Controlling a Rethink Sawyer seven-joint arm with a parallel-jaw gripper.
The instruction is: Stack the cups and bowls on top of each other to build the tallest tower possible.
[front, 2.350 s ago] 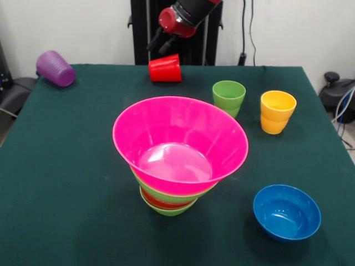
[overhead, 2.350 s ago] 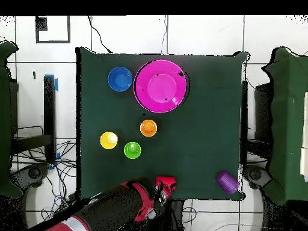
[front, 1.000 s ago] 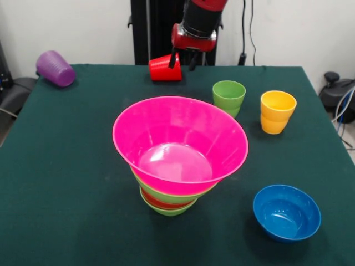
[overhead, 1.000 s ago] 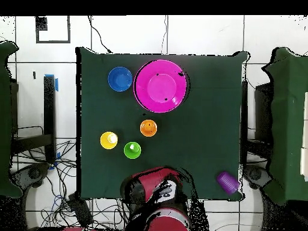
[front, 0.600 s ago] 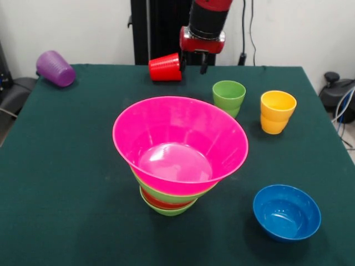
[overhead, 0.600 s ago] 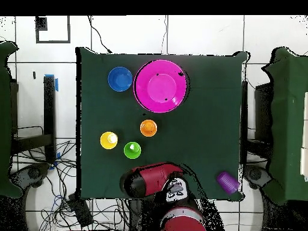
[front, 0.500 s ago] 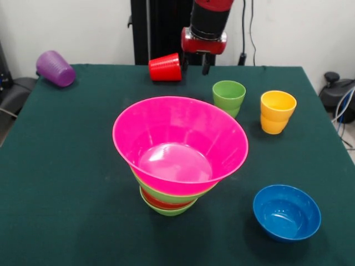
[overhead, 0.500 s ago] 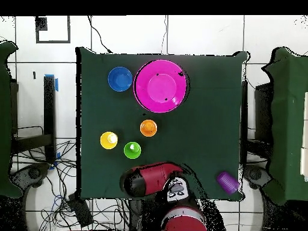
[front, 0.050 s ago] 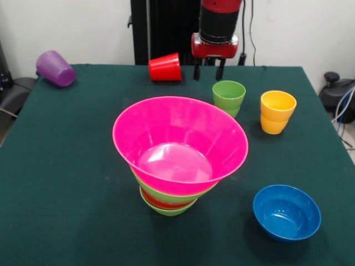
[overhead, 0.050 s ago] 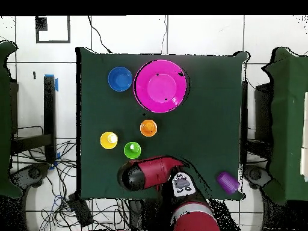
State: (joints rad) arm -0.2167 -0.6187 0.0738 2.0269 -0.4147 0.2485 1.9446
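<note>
My end effector (front, 0.050 s ago: 208, 72) hangs released and empty above the far part of the worktop (front, 0.050 s ago: 66, 166), both prongs pointing straight down with a clear gap between them. It sits between the red cup (front, 0.050 s ago: 165, 67) and the light green cup (front, 0.050 s ago: 229, 97), touching neither; I judge this vertical pose suits a top-down grasp on an upright cup rim.

Items, largest to smallest:

1. The tower (front, 0.050 s ago: 177, 158) stands near the middle of the worktop. The pink bowl (front, 0.050 s ago: 180, 141) sits on top, mouth up, nested over a large green bowl, a red-orange bowl and a small green bowl. The widest piece is uppermost, so the stack flares upward and leans slightly.
2. The blue bowl (front, 0.050 s ago: 287, 212) stands alone, upright, well apart from the tower and not yet stacked.
3. The yellow cup (front, 0.050 s ago: 277, 112) and the light green cup stand upright, mouths open, near each other.
4. The red cup lies on its side, as does the purple cup (front, 0.050 s ago: 55, 68) at the far corner; both need righting before stacking.
5. The orange cup (overhead, 0.050 s ago: 148, 127) shows only in the overhead view, upright near the tower.
</note>
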